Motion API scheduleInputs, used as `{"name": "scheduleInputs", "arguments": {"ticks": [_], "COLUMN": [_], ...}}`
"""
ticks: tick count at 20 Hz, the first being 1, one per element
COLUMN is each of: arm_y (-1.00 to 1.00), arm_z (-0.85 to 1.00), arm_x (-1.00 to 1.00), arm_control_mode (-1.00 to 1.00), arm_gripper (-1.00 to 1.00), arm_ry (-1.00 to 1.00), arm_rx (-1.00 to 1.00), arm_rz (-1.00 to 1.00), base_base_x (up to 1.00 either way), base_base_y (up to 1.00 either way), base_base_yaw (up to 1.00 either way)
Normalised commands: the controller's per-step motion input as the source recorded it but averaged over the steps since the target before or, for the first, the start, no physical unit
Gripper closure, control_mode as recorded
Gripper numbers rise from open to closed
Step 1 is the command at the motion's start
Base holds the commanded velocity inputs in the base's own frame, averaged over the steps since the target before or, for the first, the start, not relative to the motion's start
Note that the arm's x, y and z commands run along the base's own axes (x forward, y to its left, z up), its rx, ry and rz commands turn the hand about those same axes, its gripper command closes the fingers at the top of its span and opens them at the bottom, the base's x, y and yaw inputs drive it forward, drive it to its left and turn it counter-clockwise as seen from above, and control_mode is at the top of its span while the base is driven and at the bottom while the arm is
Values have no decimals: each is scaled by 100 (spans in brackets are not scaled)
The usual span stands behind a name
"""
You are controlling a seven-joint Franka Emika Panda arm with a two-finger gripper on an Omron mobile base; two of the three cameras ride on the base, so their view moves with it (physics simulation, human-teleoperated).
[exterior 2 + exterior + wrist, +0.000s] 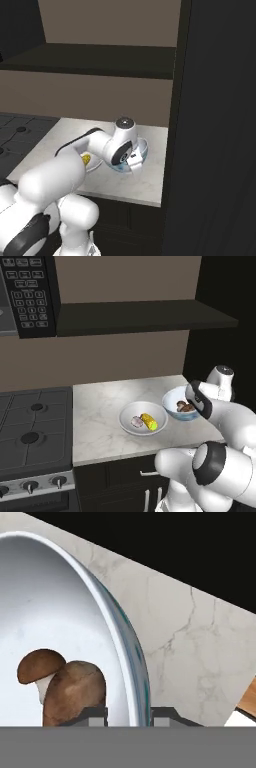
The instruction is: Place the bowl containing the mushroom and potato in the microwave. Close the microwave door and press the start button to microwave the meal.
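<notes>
Status: early, grasp stage. Nothing of the task is finished yet.

Bowl [179,404] sits on the worktop [107,431] at its right end, just right of the white bowl [143,418] that holds the corn [149,421] and garlic [137,421]. Mushroom [40,667] and potato [75,693] are inside, touching each other, mushroom leaning on the potato.

Gripper [129,717] is down at the bowl's right side. In the hand view the two fingertips straddle the rim [131,662]: one inside by the potato, one outside over the marble. Jaws are part-closed with the rim between them; I can't tell whether they already pinch it or a gap remains. The bowl looks flat on the worktop, not lifted.

Microwave [27,293] is up high at far left, over the stove [32,431]; keypad [27,296] is visible, and the grey edge beside it looks like the open cavity. The long dark slab [145,316] running right from it at that height is a wall shelf, not the door.

Left to do:
- secure the grip and lift without tipping
- carry up and left into the cavity, set down on the turntable
- release and back out
- close the door
- press start

Watch: a rim pinch on a deep bowl may let it swing.
</notes>
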Motion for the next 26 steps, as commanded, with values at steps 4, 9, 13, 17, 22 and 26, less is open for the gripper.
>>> {"name": "scheduleInputs", "arguments": {"ticks": [4, 9, 13, 17, 22, 26], "arm_y": [0, 17, 67, 72, 67, 9], "arm_z": [88, 71, 57, 45, 42, 40], "arm_x": [-15, -28, -38, -71, -96, -62], "arm_control_mode": [-100, -100, -100, -100, -100, -100], "arm_gripper": [100, 100, 100, 100, 100, 100], "arm_ry": [-1, -11, -3, 0, 0, -15], "arm_rx": [9, 13, 4, 0, 1, 10], "arm_rz": [-2, -2, 1, 5, 14, 18], "base_base_x": [0, 0, 0, 0, 0, 0], "base_base_y": [0, 0, 0, 0, 0, 0], "base_base_yaw": [0, 0, 0, 0, 0, 0]}}
